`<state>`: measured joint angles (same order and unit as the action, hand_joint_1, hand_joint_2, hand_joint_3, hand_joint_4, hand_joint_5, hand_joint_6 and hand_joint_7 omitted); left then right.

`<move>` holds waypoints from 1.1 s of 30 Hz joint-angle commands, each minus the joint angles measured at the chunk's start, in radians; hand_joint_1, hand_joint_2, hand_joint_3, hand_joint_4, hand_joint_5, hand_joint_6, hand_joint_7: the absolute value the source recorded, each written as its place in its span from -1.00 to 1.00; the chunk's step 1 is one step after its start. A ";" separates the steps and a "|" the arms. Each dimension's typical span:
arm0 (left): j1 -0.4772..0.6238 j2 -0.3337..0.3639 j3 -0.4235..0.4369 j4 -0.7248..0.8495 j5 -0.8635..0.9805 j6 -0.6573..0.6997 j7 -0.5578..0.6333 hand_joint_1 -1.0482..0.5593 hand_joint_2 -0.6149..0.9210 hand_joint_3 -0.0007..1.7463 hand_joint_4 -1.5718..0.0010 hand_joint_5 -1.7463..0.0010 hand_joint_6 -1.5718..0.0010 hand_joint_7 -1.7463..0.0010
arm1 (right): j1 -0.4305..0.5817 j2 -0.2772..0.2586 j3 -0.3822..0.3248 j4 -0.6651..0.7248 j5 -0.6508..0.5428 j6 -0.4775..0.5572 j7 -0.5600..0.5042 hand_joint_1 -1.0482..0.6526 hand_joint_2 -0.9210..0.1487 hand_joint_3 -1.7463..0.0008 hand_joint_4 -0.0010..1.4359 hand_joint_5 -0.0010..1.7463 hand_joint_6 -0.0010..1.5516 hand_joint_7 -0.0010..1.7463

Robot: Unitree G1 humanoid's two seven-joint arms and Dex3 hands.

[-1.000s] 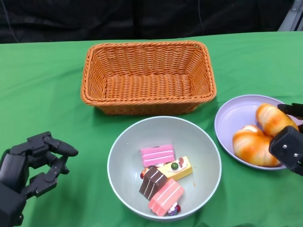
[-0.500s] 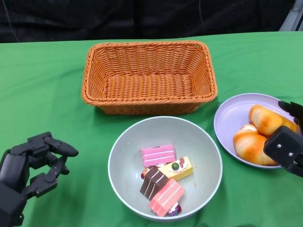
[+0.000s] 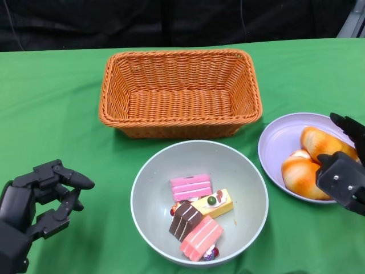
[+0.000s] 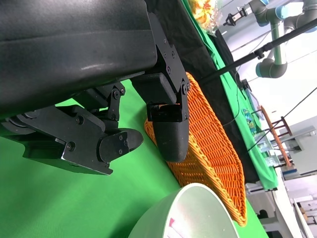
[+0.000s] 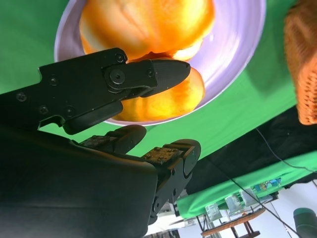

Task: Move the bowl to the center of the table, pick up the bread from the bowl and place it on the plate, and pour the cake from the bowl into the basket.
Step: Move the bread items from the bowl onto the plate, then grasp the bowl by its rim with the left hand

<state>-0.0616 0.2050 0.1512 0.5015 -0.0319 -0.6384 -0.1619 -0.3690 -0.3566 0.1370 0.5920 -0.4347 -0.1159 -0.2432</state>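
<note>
Where the head view hides it, bread shows only in part.

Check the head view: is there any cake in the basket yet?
No: the basket shows only bare wicker inside, while the cake pieces all lie in the bowl.

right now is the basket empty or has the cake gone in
Empty: the basket shows only bare weave, and the cake pieces lie in the bowl.

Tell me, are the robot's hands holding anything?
The left hand holds nothing. The right hand is over the bread on the plate; it is not gripping it.
</note>
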 commanded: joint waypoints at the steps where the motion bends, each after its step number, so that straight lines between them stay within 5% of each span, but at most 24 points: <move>1: 0.001 0.009 0.004 0.005 -0.008 -0.006 -0.001 0.41 0.82 -0.24 0.03 -0.65 -0.07 -0.20 | 0.040 -0.015 -0.031 -0.078 0.034 0.022 0.043 -0.55 -1.00 0.62 -0.38 -0.99 -0.53 -0.99; 16: -0.014 0.012 -0.001 0.020 -0.010 0.002 -0.001 0.40 0.83 -0.27 0.04 -0.66 -0.06 -0.20 | 0.283 0.042 -0.079 -0.564 0.023 0.069 0.050 -0.47 -1.00 0.74 -0.20 -0.93 -0.41 -0.96; 26: -0.025 0.017 -0.001 0.044 -0.015 -0.016 -0.010 0.40 0.84 -0.29 0.03 -0.64 -0.06 -0.19 | 0.470 0.164 -0.090 -0.724 0.194 -0.189 0.059 -0.21 -0.93 0.92 0.08 -0.85 -0.08 -0.91; 30: -0.030 0.025 -0.002 0.058 -0.025 -0.042 -0.033 0.40 0.83 -0.31 0.03 -0.58 -0.06 -0.16 | 0.538 0.205 -0.077 -0.724 0.271 -0.348 0.089 -0.04 -0.97 0.91 0.36 -0.72 0.18 -0.82; 33: -0.037 0.034 -0.004 0.077 -0.048 -0.082 -0.084 0.33 0.81 -0.41 0.05 -0.45 -0.04 0.00 | 0.579 0.231 -0.070 -0.730 0.310 -0.419 0.113 0.01 -0.81 0.60 0.21 -0.13 0.29 -0.70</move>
<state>-0.0870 0.2140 0.1425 0.5657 -0.0581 -0.6972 -0.2238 0.1947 -0.1291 0.0718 -0.1266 -0.1516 -0.5055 -0.1389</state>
